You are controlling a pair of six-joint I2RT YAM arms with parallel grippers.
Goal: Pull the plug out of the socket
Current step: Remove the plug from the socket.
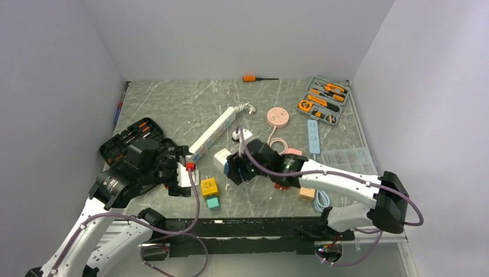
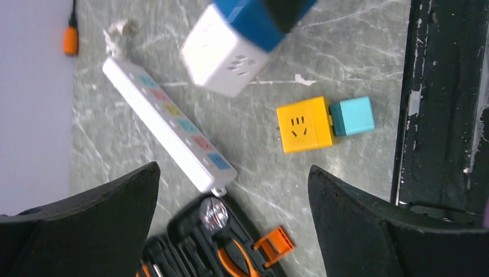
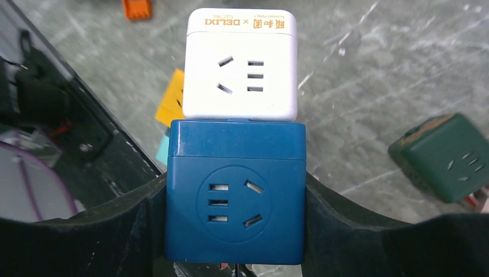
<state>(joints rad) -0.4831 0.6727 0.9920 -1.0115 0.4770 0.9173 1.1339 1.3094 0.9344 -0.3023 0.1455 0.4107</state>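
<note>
My right gripper (image 3: 233,222) clamps the blue plastic socket cube (image 3: 236,151); next, my spread, empty left gripper (image 2: 233,231) should grip the white plastic cube (image 3: 241,63) beyond those fingertips (image 3: 346,231).

"DELIXI ×" + Chinese chars, top edge of white cube (image 3: 241,63)

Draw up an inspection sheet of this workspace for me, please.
Surface: grey marbled table, scuffed.
Job's things: blue cube adapter plugged into white Delixi cube socket.
Clutter: white power strip, yellow cube touching teal cube, grey tool kit, black tool kit, orange screwdriver.
Grippers: right gripper shut on the blue cube adapter; left gripper open, empty.
Cables: purple cables along both arms.
Surroundings: white walls.
</note>
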